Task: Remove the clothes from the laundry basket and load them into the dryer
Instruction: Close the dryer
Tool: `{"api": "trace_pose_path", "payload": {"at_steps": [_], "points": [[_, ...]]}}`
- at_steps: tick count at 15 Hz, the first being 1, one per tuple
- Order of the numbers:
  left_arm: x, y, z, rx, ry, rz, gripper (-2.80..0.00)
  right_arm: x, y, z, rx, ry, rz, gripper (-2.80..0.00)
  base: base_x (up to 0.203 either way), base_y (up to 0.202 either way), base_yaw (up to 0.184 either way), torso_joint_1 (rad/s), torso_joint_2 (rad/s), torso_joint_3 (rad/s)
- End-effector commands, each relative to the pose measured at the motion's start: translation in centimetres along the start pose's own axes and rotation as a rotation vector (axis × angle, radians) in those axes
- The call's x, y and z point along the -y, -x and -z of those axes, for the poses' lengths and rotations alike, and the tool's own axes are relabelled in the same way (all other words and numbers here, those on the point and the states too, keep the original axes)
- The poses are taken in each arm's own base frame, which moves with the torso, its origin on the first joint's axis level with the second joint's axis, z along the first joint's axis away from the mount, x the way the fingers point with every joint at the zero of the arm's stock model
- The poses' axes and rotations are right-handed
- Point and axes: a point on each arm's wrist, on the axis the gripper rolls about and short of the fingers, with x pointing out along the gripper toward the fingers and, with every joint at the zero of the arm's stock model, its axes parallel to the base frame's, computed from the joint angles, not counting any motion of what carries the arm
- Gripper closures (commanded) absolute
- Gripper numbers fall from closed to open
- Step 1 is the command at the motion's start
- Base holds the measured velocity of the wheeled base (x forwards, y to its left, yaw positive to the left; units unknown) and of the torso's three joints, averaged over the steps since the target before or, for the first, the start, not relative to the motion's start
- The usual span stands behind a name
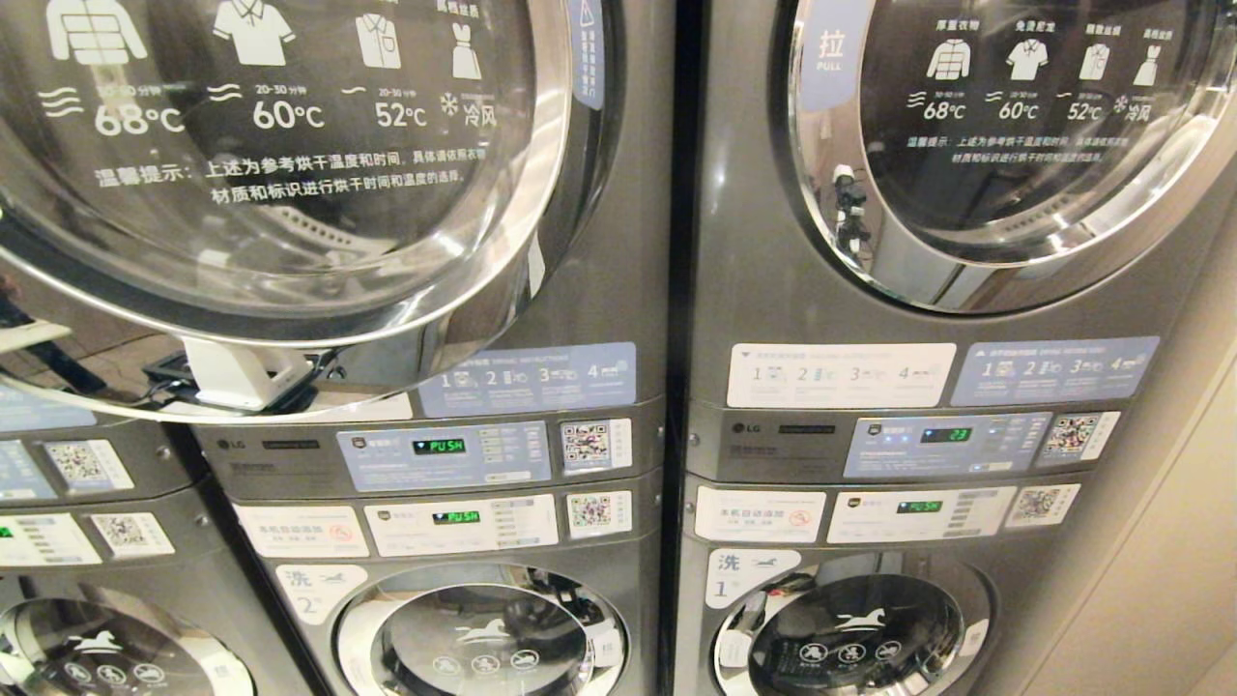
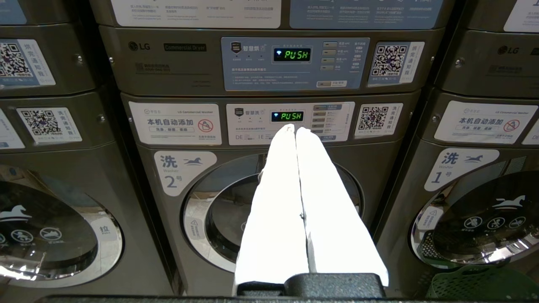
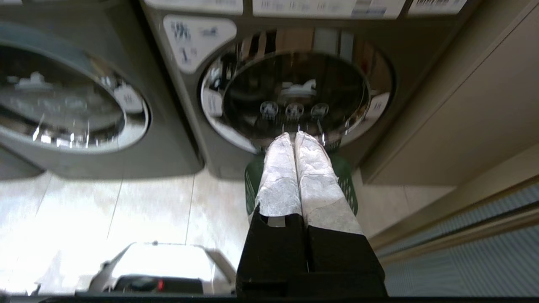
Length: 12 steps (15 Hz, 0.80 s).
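Seemingly, the green laundry basket [image 3: 345, 181] stands on the pale tiled floor [image 3: 126, 202] directly below washer 1's door [image 3: 294, 97]; no clothes can be made out inside it. Right end effector [image 3: 294, 136], fingers pressed together and empty, points at the basket; left end effector [image 2: 294, 128], likewise closed, faces washer 2 [image 2: 269, 210]. Risk: the dryer door [image 1: 1005, 126] above the basket looks closed, so loading would be blocked; stacked machines crowd the room.

Grey dryers [image 1: 618, 290], green laundry basket [image 3: 348, 185], white-wrapped right claw [image 3: 294, 136]
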Motion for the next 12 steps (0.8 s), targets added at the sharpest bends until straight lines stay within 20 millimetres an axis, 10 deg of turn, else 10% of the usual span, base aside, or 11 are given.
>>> {"api": "trace_pose_path", "payload": {"at_steps": [1,12], "points": [[0.0,0.0,0.0,-0.001,-0.001,-0.001,0.0,0.0,1.3,0.6,0.188,0.003,0.006,0.0,0.0,0.0,0.0,0.0,0.0,0.0],[0.0,0.0,0.1,-0.002,-0.002,0.001,0.0,-0.1,2.6,1.7,0.427,0.106,-0.009,0.0,0.0,0.0,0.0,0.0,0.0,0.0]]}}
